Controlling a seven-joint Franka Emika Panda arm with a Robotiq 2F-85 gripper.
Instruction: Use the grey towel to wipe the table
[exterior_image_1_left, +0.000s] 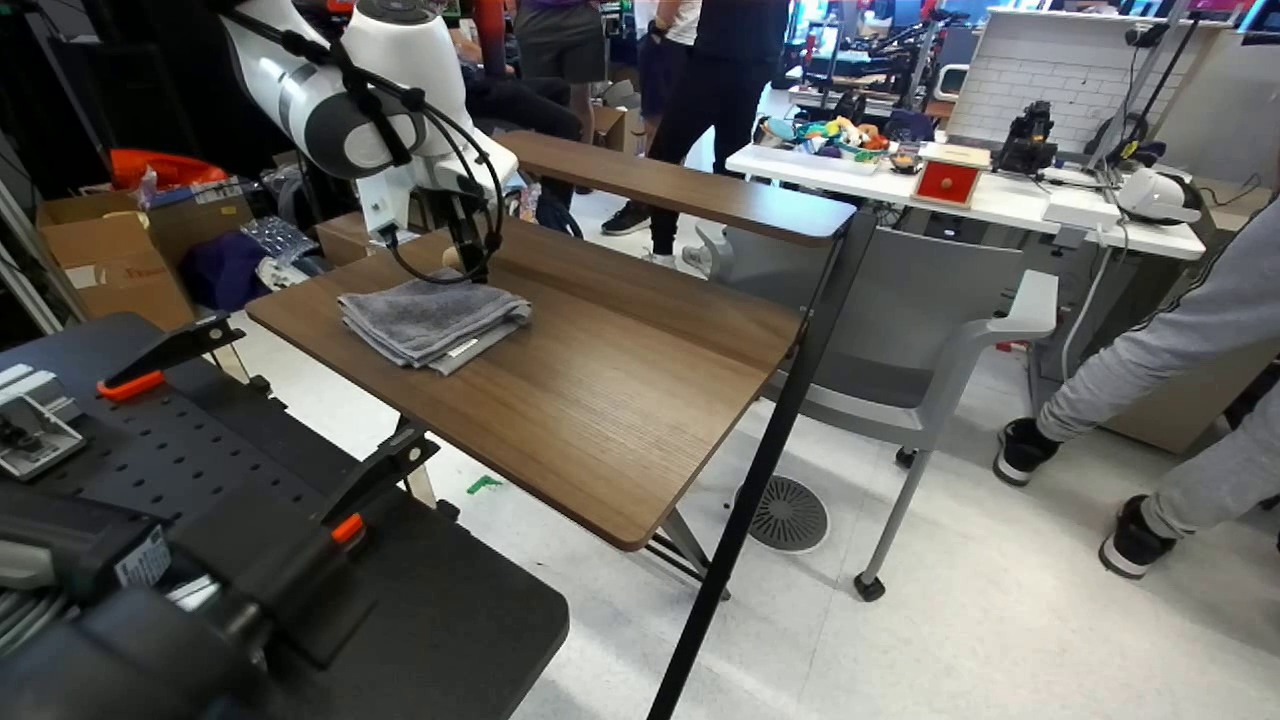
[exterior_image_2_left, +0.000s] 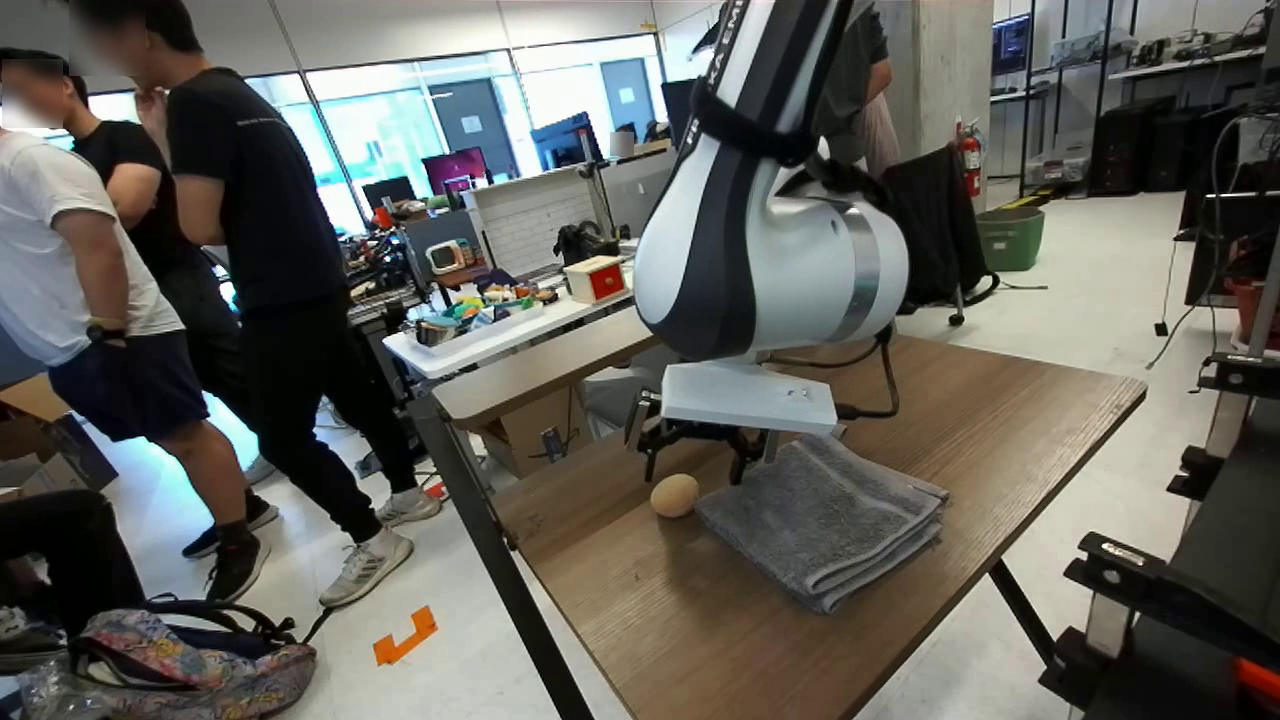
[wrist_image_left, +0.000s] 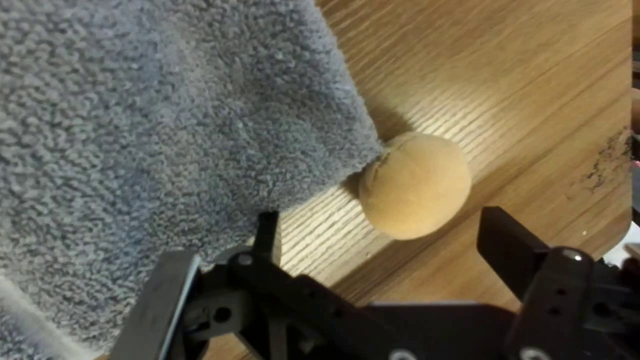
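The grey towel (exterior_image_2_left: 825, 520) lies folded in rumpled layers on the brown wood-grain tabletop (exterior_image_1_left: 600, 420); just beside its corner rests a small, rounded tan object (exterior_image_2_left: 675, 496); whether the two touch cannot be told. The claw (exterior_image_2_left: 695, 472), its jaws spread wide, hangs near both, above the tabletop. In an exterior view, a grey chair (exterior_image_1_left: 905, 290) stands beside the tabletop

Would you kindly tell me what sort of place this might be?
Most likely a robotics lab or similar workspace: the robot arm, the cluttered white table and the computer monitors in the background suggest so.
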